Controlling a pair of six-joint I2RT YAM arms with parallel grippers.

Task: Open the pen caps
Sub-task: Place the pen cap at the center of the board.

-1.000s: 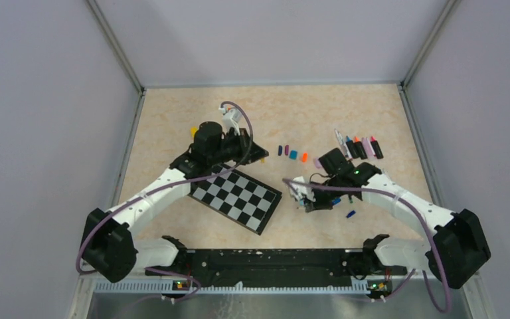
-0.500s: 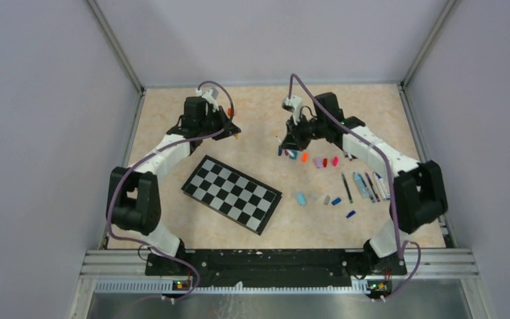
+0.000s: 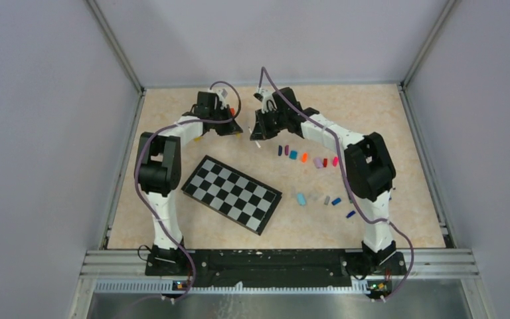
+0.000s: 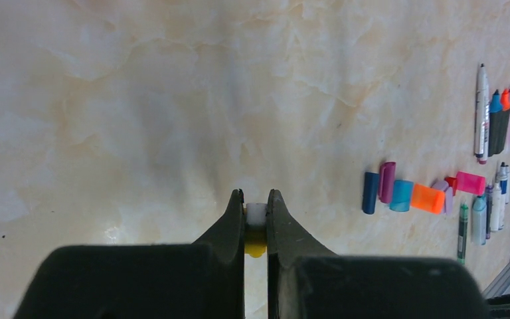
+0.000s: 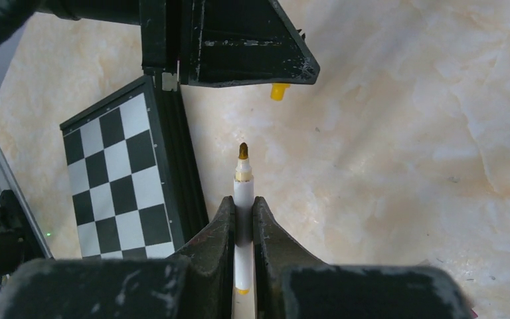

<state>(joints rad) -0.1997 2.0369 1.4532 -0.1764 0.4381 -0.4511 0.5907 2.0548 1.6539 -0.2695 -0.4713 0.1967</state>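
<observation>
The left hand [image 4: 256,199] is closed narrowly on a yellow cap [image 4: 255,246], which is pinched between the fingertips and held above the table [image 4: 139,100]. The right hand [image 5: 243,201] is clamped on the white barrel of a marker [image 5: 243,186], whose bare tip is pointed towards the left hand. A gap is seen between that tip and the yellow cap, so the cap is off the marker. Both hands are held close together over the far part of the table, beyond a checkerboard [image 3: 232,194]. The other pen caps [image 4: 402,195] are laid in a row on the table to the right of the hands: blue, purple, teal, orange, lilac, red and pink. A few loose caps [image 3: 327,199] are scattered nearer the arm bases. A group of pens [image 4: 498,119] is laid side by side past the row
</observation>
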